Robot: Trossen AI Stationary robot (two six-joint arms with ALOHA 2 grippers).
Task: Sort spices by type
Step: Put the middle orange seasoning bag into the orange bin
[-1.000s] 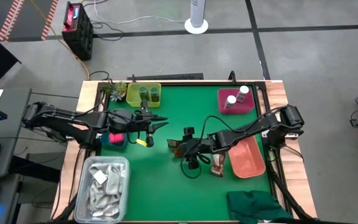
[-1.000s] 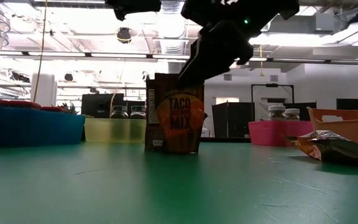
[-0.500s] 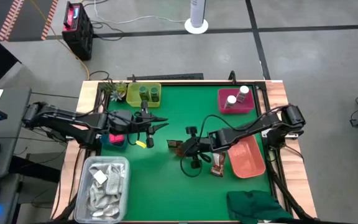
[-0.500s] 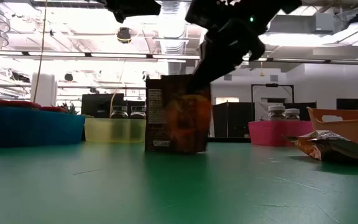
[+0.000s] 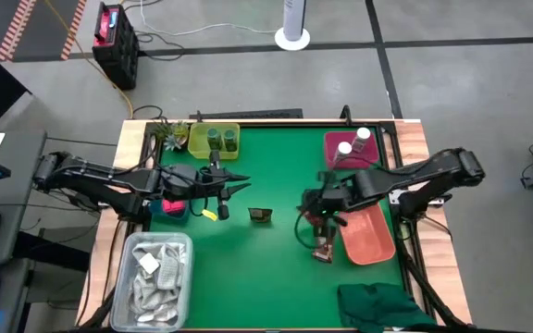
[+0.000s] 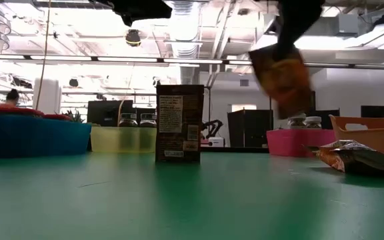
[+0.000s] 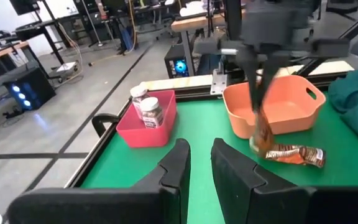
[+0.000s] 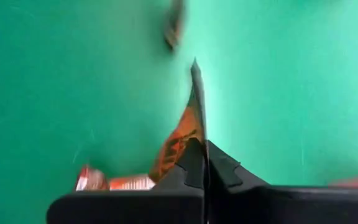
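The green-felted surface (image 5: 248, 268) carries several plastic bins. A yellow-green bin (image 5: 214, 140) at the back holds two green jars (image 5: 222, 139). A pink bin (image 5: 351, 151) at the back right holds two white-capped bottles (image 5: 353, 143). Under the left arm sits a blue bin (image 5: 167, 208) with something pink in it, probably the pink packs, though the arm covers most of it. A salmon-coloured tub (image 5: 369, 233) with curved walls stands near the right edge; I cannot make out anything inside. At front left, a clear tub (image 5: 153, 274) is filled with crumpled white rags.

The right pincer (image 5: 319, 215) hangs above the surface just beside the salmon tub, its fingers pressed together on the top edge of a flat brown sachet (image 6: 280, 77) that dangles in the air. Another brown sachet (image 5: 323, 251), shiny and creased, lies flat below it. A third, a stiff dark pouch (image 6: 179, 123), stands upright mid-surface.

The left pincer (image 5: 234, 182) hovers near the yellow-green bin, fingers nearly together with a narrow gap, holding nothing. A dark green cloth (image 5: 383, 306) lies bunched at the front right corner.
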